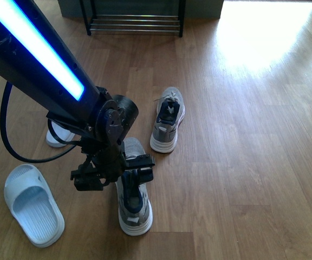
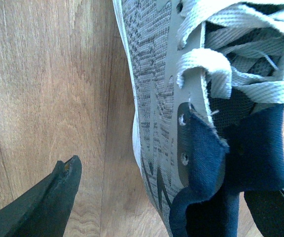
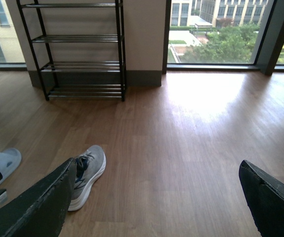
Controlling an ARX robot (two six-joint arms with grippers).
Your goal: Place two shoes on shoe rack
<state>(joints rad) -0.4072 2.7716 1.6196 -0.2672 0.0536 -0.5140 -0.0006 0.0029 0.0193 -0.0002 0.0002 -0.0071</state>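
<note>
the right gripper [image 3: 157,165] holds its two dark fingers [image 3: 41,207] spread wide apart above the wooden floor [image 3: 181,148]. a grey sneaker [image 3: 88,175] sits upright on its sole just past one finger, a pale blue slide [image 3: 3,162] near it. the shoe rack [image 3: 80,49] stands against the far wall, well apart from both shoes, next to tall windows [image 3: 216,29].
</note>
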